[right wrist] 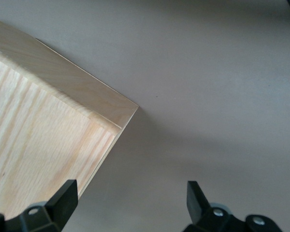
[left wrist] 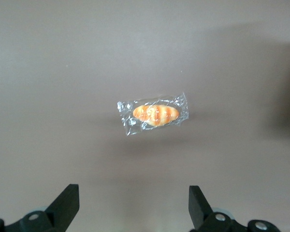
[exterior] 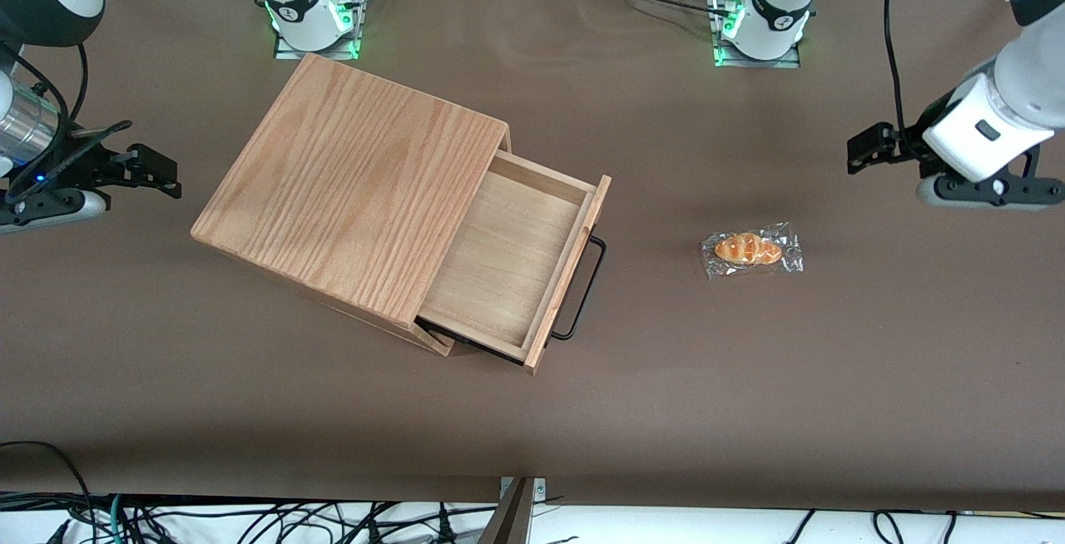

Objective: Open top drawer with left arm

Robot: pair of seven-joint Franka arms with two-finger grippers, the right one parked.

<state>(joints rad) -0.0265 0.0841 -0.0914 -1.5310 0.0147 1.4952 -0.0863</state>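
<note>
I see the top drawer [exterior: 507,257] pulled well out of its oak-grain wooden box [exterior: 354,186] on the brown bench [exterior: 749,378], its black bar handle [exterior: 582,290] free. My left arm's claw [left wrist: 134,203] hangs released, fingers spread, well apart from the drawer at the working arm's end, above a plastic-wrapped bread roll [left wrist: 154,114] lying on the bench.

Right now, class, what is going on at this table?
The top drawer of the wooden box is pulled out and empty. The left arm's end effector is open, holding nothing, well away toward the working arm's end of the table, above a wrapped bread roll.
</note>
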